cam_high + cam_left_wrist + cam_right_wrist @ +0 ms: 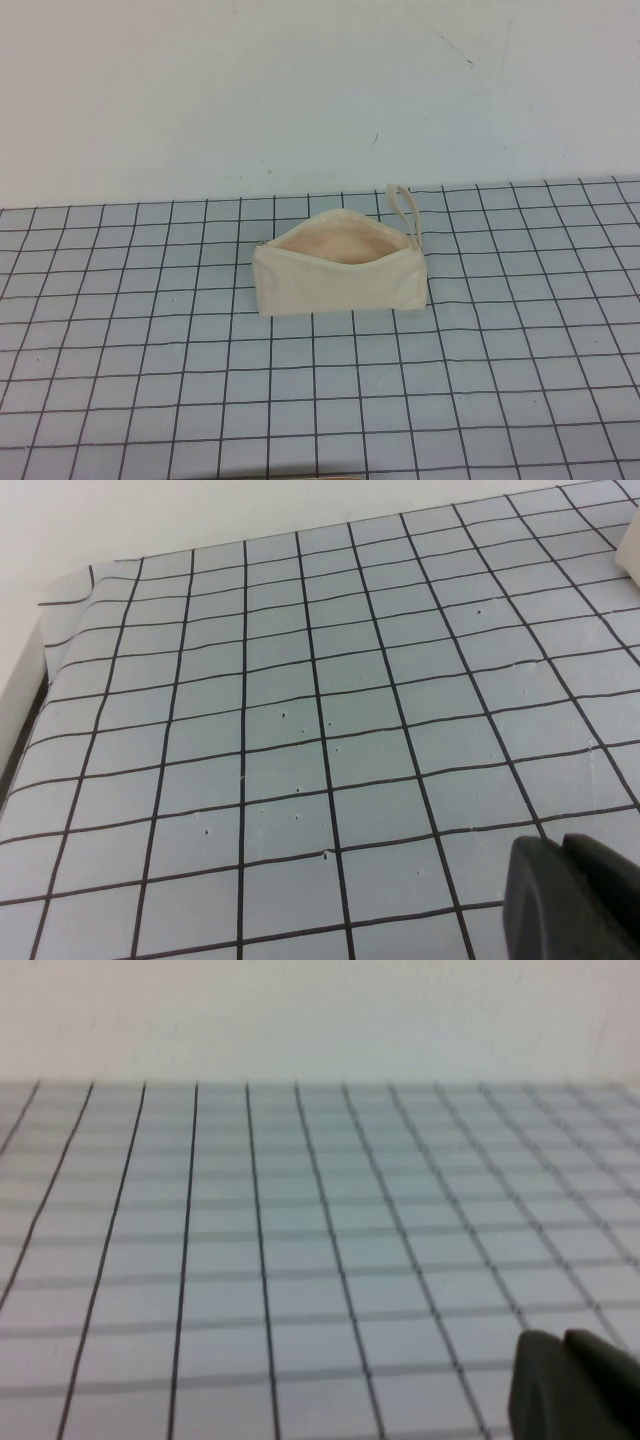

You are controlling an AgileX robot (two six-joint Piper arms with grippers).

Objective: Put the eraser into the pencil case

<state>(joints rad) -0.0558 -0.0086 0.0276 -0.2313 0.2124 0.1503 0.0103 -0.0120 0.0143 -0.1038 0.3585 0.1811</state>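
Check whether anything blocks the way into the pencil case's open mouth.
Nothing visible does. The pencil case sits alone on the grid mat, mouth open and upward. The eraser appears in no view. The left gripper and right gripper show only in their wrist views, over bare mat.

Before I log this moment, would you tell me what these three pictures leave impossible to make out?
- The eraser: seen in no view; whether it lies inside the pencil case, behind its front wall, cannot be told.
- Left gripper: only a dark tip at the left wrist view's corner, cut off by the edge; absent from the high view.
- Right gripper: likewise a blurred dark tip at the right wrist view's corner.
- The pouch's zip: too small in the high view.
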